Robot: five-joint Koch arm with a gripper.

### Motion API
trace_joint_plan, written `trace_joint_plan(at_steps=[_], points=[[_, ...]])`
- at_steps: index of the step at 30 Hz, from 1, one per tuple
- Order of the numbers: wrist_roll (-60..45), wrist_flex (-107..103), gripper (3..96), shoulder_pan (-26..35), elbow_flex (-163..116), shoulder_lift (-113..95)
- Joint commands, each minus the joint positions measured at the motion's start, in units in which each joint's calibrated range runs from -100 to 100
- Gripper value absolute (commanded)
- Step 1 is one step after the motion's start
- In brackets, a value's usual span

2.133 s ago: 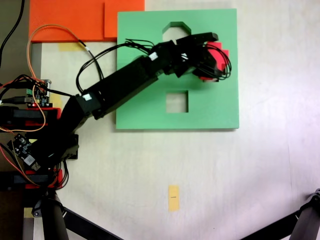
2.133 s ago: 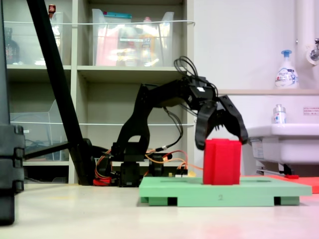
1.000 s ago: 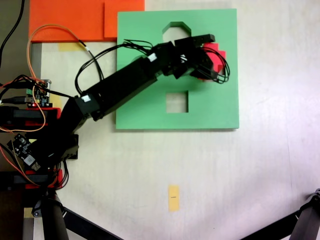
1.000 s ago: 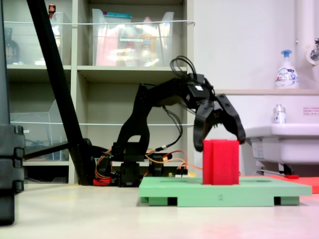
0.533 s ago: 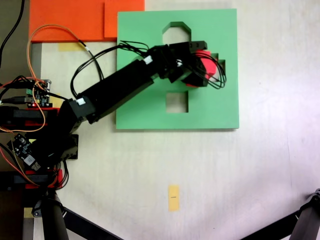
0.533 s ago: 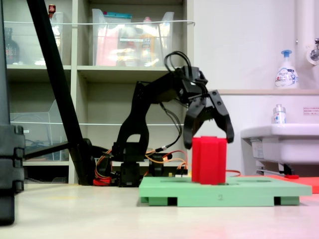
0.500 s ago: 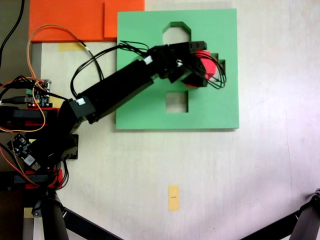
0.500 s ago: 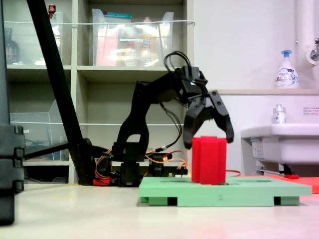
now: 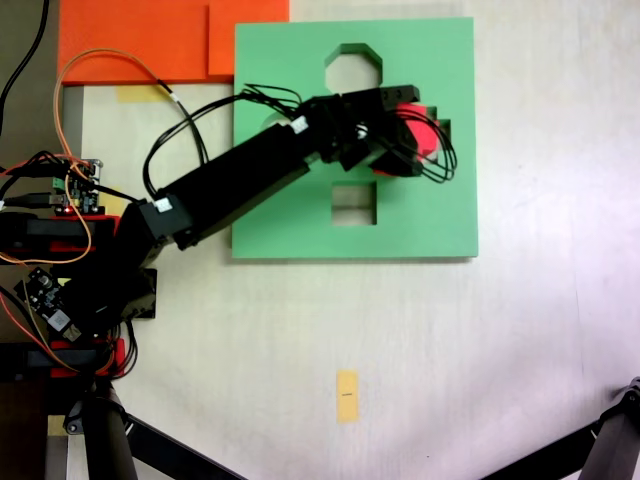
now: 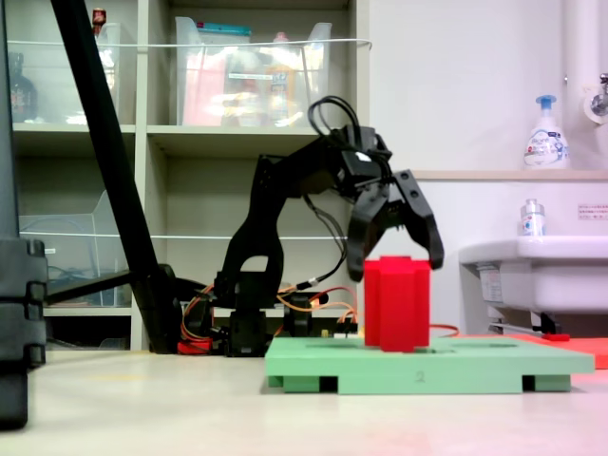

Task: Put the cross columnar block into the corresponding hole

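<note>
orange foam sheet (image 9: 150, 40), soap bottle (image 10: 546, 133), shelves (image 10: 190, 142)

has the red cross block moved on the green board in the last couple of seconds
Yes. In the second exterior view the cross columnar block has shifted toward the second exterior view's left along the green board, with the open gripper above it.

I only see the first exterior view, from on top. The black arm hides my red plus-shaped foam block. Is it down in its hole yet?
Observer: Not yet. In the second exterior view the red plus-shaped foam block stands tall on the square green foam board, with nearly all of it above the board.
Operator: Are the fingers squeezing it?
Observer: It doesn't look like it. The gripper is open, with its fingers spread down either side of the block's top.
Operator: Is it tipping over?
Observer: No, it stands upright.
</note>
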Motion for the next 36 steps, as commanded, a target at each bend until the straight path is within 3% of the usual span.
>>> trace_joint_plan(at_steps=[1,36], points=[[-1.12,3.26,42.9,-0.78,2.2,-1.82],[-2.74,10.58,42.9,-0.93,4.5,-7.97]])
